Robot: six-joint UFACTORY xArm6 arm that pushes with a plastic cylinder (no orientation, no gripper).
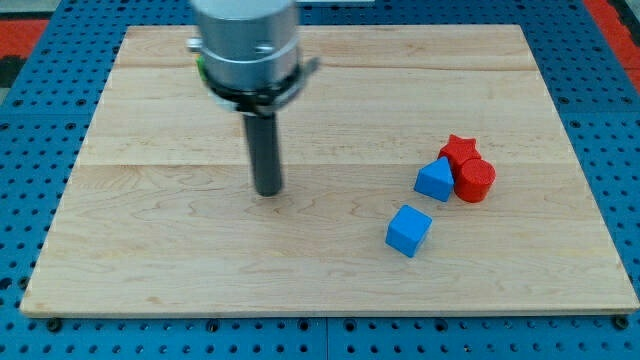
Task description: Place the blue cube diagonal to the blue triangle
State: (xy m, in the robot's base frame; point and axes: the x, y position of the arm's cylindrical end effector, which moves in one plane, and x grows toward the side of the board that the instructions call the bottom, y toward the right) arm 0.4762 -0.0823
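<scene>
The blue cube lies on the wooden board right of the middle, toward the view's bottom. The blue triangle lies just above and to the right of it, a small gap apart. My tip stands on the board well to the left of both blue blocks, touching neither. The rod rises to the grey arm end at the view's top.
A red star-shaped block and a red cylinder sit against the blue triangle's right side. The board lies on a blue perforated table.
</scene>
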